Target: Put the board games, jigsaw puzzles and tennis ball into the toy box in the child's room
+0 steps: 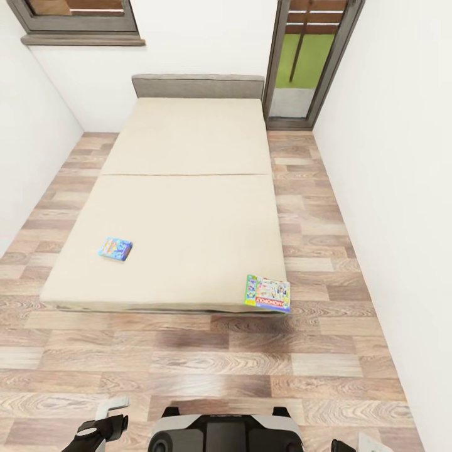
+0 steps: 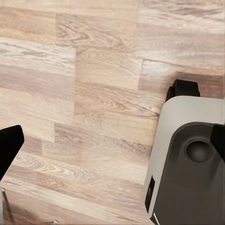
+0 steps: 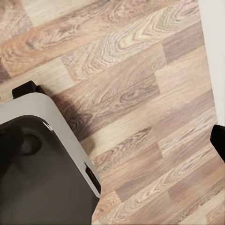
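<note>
- Head view: the bed (image 1: 188, 207) sits dead ahead, headboard at 12 o'clock.
- Small blue board game (image 1: 115, 248) lies on the mattress around 10 o'clock.
- MONOPOLY box (image 1: 268, 294) is on the near right corner, overhanging the edge a bit.
- Left gripper (image 1: 103, 424) is low at 7 o'clock; can't tell its jaws, same for the right gripper.
- Both wrist views look at the wood floor (image 2: 93, 93) and the robot base (image 3: 42, 178).
</note>
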Motion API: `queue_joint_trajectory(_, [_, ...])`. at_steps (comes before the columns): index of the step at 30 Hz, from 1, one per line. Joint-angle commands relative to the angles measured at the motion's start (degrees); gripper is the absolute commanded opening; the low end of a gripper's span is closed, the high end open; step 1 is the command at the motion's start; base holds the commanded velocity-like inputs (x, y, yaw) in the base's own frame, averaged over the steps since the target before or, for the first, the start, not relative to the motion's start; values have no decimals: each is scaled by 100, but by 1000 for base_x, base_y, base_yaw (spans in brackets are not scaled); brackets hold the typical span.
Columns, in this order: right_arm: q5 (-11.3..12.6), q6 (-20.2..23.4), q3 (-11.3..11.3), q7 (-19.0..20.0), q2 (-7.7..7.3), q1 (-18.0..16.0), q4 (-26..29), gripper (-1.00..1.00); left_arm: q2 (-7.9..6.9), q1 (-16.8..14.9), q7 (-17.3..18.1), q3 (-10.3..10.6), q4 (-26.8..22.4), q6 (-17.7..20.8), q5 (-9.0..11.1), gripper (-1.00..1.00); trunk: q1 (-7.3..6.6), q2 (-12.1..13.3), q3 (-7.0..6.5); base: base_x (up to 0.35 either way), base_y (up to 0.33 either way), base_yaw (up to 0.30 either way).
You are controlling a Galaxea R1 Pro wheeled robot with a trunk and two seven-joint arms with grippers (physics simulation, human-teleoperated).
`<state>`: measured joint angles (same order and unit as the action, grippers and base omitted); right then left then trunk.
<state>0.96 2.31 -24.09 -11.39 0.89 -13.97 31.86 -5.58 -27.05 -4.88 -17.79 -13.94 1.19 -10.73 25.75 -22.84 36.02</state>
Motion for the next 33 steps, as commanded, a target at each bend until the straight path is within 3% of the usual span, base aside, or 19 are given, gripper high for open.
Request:
queue_joint_trajectory(1, [10,24,-17,-5,6,-1,13,100,3,-4,-4,-32,-4,12,-60,100,3,-8,-3,0,0,0])
queue_joint_trajectory(33, [10,24,-17,-6,3,-1,13,100,8,-2,-4,-32,-4,12,-60,100,3,-8,-300,0,0,0])
